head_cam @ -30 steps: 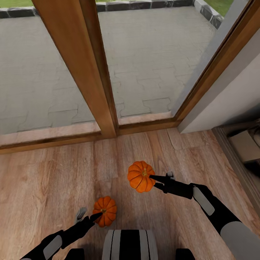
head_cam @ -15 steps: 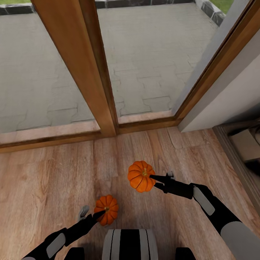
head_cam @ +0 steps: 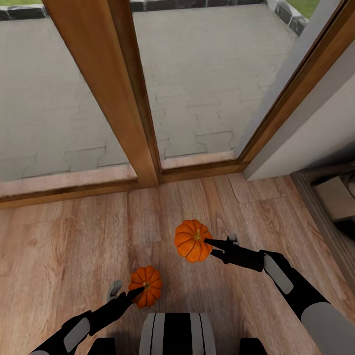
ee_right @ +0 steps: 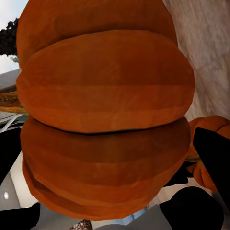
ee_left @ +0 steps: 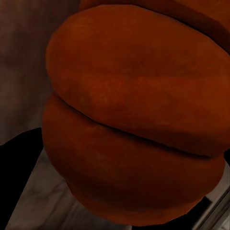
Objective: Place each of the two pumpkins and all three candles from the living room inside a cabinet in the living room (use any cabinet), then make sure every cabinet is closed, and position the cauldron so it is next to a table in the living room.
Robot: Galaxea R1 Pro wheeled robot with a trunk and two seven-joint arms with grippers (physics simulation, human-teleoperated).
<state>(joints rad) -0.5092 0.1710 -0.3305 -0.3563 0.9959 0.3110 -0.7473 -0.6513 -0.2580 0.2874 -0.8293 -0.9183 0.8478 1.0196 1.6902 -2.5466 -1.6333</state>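
We see 2 arms reaching forward and down over the wood floor. The left gripper comes in low from the left, clamped on 1 pumpkin just ahead of the robot's trunk. The right gripper stretches in from the right, higher and further out, gripping the other pumpkin by its side. Both wrist views are close on orange ribs, left and right, with dark fingers at the edges. Ahead stands a glass door with a wooden frame, grey paving outside. No containers or writing readable.
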